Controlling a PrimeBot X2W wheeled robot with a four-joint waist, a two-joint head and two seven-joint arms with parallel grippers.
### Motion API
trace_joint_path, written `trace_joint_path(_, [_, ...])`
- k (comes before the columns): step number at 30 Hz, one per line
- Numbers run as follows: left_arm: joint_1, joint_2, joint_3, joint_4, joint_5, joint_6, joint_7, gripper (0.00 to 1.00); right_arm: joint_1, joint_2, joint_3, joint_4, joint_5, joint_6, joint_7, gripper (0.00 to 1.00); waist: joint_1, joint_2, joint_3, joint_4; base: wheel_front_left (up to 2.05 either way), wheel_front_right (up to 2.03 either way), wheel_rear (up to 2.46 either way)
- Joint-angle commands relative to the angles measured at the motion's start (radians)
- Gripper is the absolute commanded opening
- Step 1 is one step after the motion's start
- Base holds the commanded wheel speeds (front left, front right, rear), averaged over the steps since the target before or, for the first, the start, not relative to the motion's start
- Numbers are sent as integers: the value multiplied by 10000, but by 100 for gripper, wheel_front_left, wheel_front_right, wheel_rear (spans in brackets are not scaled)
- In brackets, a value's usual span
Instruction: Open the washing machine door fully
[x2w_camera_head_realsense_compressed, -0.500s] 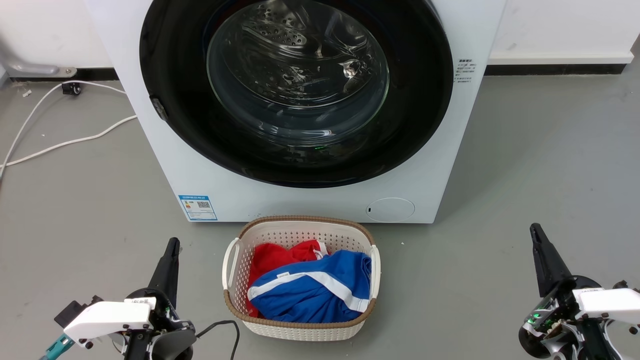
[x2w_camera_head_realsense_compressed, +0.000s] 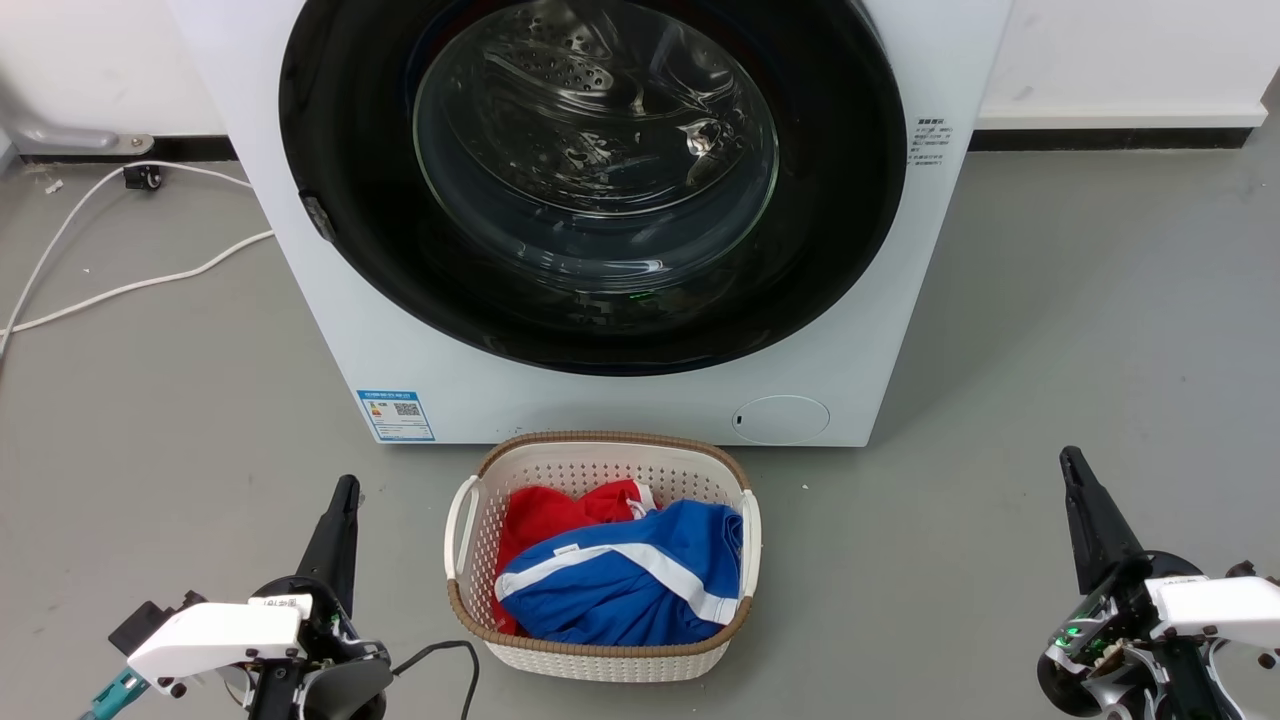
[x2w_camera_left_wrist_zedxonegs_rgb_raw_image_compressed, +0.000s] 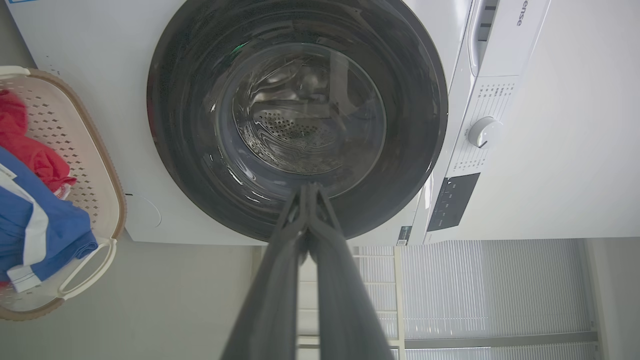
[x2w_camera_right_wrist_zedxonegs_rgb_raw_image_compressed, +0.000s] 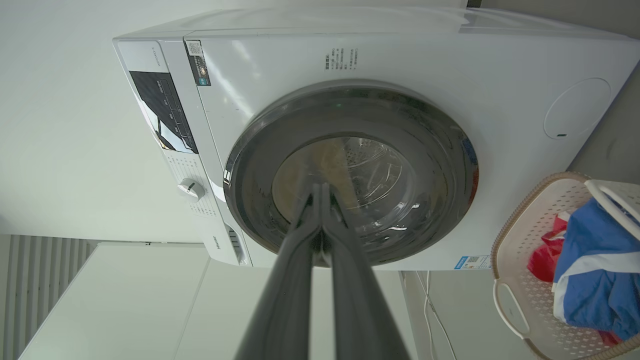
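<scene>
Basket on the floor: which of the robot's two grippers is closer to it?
Left. The left gripper points up just off the left side of the basket. The right gripper is much farther away, off to the basket's right.

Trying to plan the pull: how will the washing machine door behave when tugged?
The washing machine door looks rigid and probably heavy: bulging glass bowl, wide black rim. Its glossy rim seems slippery; the grey tab at its left edge likely gives better purchase.
</scene>
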Motion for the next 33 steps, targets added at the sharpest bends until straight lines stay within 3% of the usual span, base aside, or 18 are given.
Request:
trace_joint_path(1, [-106,-11,26,8,55,-30,28,0,-100,35,-12,8,-33,30,24,0,0,0,0,0,0,0,0])
trace_joint_path(12, [-107,-13,29,8,55,-30,31,0,-101,37,-14,8,-36,30,27,0,0,0,0,0,0,0,0])
trace_joint_path(13, [0,-2,2,0,4,0,2,100,0,2,-2,0,0,0,0,100,0,0,0,0,0,0,0])
trace_joint_path(25, [209,-18,-494,-160,173,8,-464,100,361,13,350,-275,-181,1,-485,100,0,0,-42,21,0,0,0])
trace_joint_path(33, [306,3,-805,-422,820,4,-858,100,461,13,492,-525,-950,3,-858,100,0,0,-106,81,0,0,0])
